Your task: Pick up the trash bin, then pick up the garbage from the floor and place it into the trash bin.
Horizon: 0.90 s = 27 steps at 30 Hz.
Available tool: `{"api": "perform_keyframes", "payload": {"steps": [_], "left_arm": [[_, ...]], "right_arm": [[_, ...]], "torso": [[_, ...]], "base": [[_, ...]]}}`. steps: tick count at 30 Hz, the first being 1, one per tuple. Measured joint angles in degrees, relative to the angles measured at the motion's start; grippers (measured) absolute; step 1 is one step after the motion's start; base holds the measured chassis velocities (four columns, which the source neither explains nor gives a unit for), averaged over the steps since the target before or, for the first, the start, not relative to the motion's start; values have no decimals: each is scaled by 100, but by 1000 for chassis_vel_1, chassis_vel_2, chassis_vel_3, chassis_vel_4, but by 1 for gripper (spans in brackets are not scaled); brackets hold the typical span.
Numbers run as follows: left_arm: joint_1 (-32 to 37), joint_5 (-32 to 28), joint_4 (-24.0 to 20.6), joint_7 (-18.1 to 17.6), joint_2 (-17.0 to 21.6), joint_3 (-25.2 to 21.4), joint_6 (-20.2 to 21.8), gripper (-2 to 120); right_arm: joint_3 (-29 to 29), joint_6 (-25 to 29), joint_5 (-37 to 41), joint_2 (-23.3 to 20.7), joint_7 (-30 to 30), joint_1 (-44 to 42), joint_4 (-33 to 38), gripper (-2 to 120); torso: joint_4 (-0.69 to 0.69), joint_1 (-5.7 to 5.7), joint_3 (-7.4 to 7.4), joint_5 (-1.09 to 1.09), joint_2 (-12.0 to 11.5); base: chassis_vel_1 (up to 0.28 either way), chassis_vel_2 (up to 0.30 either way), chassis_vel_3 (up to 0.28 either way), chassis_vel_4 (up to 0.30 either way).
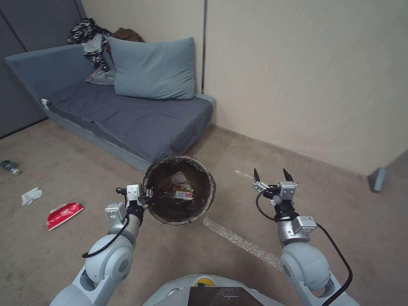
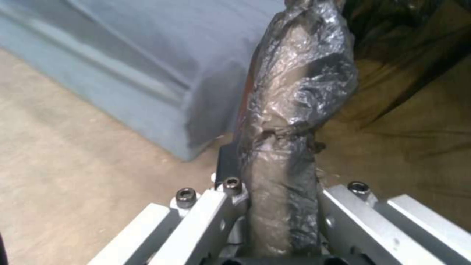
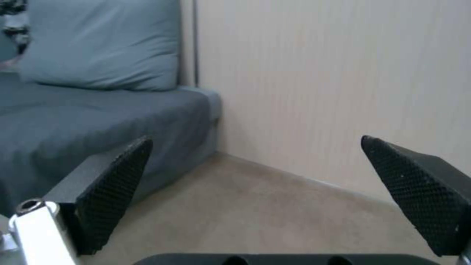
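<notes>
My left gripper (image 1: 146, 196) is shut on the rim of the trash bin (image 1: 163, 212) and holds it off the floor, its mouth tilted toward my head camera. The dark bag liner (image 2: 294, 110) folds over the rim between the closed fingers. Inside the bin lies a yellow and white wrapper (image 1: 182, 193). My right gripper (image 1: 269, 175) hangs open and empty to the right of the bin, fingers (image 3: 113, 195) spread wide. Garbage lies on the carpet at the left: a red-and-white wrapper (image 1: 63, 213), crumpled white paper (image 1: 31, 196) and a small green bottle (image 1: 10, 166).
A grey sofa (image 1: 127, 114) with a pillow (image 1: 154, 68) and a heap of clothes (image 1: 95, 42) stands behind the bin against the beige wall. A clear plastic strip (image 1: 240, 241) lies on the carpet between my arms. A small grey block (image 1: 378, 179) sits by the wall at right.
</notes>
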Motion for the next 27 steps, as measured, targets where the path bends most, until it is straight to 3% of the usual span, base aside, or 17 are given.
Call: {"api": "perform_keyframes", "payload": {"steps": [27], "left_arm": [[-24,9,47,14,-14,-11,-4,3]], "right_arm": [[-45,-22,24,-20,5,100,-73,100]], "torso": [[-1,1,0,0,0]], "base": [[119,119,123,124]]}}
